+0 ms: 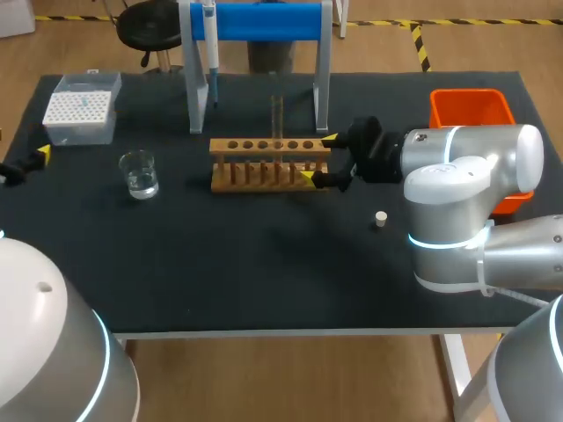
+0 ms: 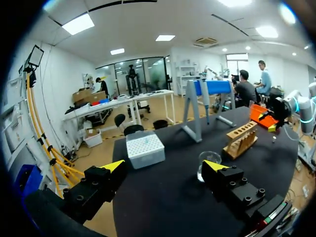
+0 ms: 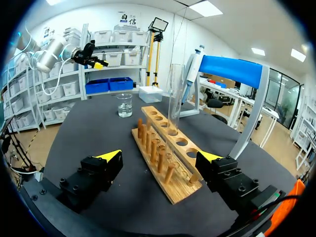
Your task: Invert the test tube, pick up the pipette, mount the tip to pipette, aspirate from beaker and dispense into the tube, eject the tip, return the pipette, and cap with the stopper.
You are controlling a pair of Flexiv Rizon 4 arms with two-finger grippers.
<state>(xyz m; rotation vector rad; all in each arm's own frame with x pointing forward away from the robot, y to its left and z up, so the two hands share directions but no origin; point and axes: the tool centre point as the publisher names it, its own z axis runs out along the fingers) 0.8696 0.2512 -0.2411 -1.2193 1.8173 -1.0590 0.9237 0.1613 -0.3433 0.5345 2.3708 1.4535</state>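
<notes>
— One tube comes first for you. Where is it, and how will it handle?
— You find the test tube (image 1: 275, 119) upright in a hole near the middle of the wooden rack (image 1: 264, 171). It looks like thin glass, so judge it light, stiff, slippery and brittle. Take it gently on the bare wall above the rack.
— And your tools?
— Your right tool (image 1: 318, 158) sits wide open at the rack's end, holding nothing. Your left tool (image 2: 165, 166) is also open and empty, well away from the rack.

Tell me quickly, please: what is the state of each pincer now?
Left pincer: open, holding nothing.
Right pincer: open, holding nothing; rack end lies between its fingers.
</notes>
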